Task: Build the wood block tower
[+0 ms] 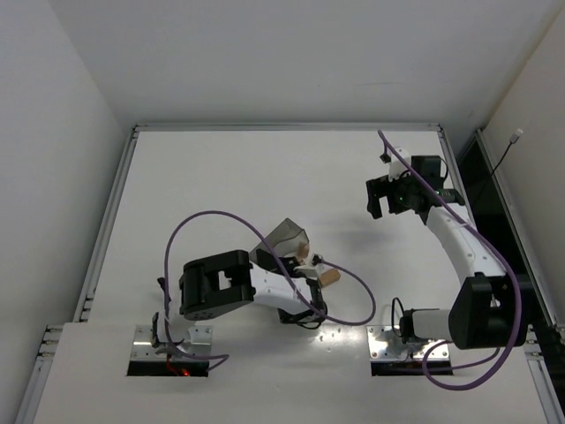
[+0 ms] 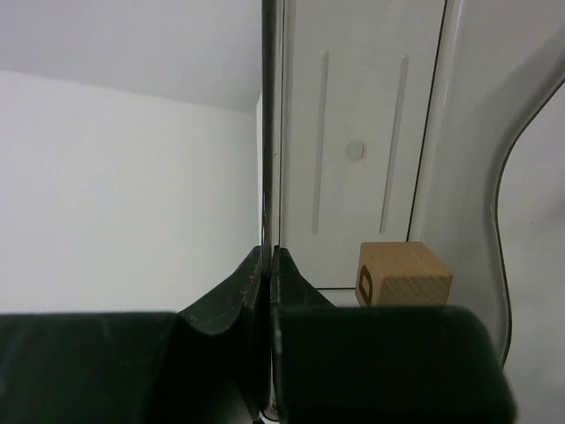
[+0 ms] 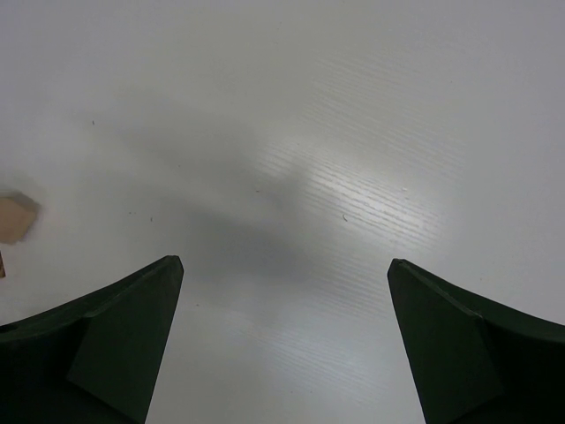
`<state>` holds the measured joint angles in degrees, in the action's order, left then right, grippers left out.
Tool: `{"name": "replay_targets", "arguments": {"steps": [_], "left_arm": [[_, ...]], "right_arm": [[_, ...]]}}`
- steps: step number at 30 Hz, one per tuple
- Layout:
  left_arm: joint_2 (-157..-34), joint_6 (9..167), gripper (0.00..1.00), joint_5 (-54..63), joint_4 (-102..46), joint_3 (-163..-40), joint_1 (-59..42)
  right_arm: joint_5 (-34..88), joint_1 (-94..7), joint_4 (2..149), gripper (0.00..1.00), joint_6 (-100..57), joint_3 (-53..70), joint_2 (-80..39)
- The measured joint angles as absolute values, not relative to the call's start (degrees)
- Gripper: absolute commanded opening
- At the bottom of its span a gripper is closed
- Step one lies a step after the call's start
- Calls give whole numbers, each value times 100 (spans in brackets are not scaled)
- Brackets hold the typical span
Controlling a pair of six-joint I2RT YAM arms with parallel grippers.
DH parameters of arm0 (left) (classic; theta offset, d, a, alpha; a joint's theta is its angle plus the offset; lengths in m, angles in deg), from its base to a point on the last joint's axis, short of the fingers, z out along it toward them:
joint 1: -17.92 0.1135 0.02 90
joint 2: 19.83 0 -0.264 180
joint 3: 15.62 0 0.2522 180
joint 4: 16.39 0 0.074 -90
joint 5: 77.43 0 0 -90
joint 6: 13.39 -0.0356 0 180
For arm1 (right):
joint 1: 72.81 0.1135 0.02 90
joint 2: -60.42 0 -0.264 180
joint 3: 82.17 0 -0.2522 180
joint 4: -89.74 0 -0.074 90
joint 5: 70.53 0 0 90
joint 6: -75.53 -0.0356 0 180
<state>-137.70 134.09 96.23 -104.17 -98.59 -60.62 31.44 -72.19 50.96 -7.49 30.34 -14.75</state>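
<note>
Tip: left claw clamped on bin wall, so tilt slow, no flinging wood block just right of it. Right claw wide apart.

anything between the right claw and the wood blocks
Nothing visible. The right claw hangs open over bare table, and the wood block at the left edge of its wrist view lies in the open. The left claw is shut on the wall of the bin.
</note>
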Motion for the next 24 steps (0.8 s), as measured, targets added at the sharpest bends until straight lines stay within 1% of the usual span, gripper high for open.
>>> {"name": "replay_targets", "arguments": {"steps": [3,7,8,10,14,16,21,24], "left_arm": [[-13553,13361,0,9647,-10283,-9658,-5949],[-13171,13273,0,9645,-10358,-9442,-4917],[-13171,13278,0,9641,-10403,-9439,-4858],[-13217,13269,0,9623,-10445,-9455,-5103],[-13437,13280,0,9641,-10423,-9614,-5981],[-13551,13284,0,9643,-10414,-9651,-6115],[-13654,13286,0,9643,-10408,-9549,-5944],[-13499,13225,0,9649,-10351,-9354,-5232]], "right_arm": [[3144,-7219,5072,99,-749,3034,-1473],[3146,-7219,5066,99,-751,3038,-1432],[3146,-7219,5068,99,-751,3038,-1423],[3146,-7219,5057,99,-751,3036,-1434],[3144,-7219,5016,99,-751,3031,-1469],[3144,-7219,5018,99,-751,3029,-1469],[3144,-7219,5016,99,-753,3029,-1469],[3144,-7219,5016,99,-760,3029,-1462]]}}
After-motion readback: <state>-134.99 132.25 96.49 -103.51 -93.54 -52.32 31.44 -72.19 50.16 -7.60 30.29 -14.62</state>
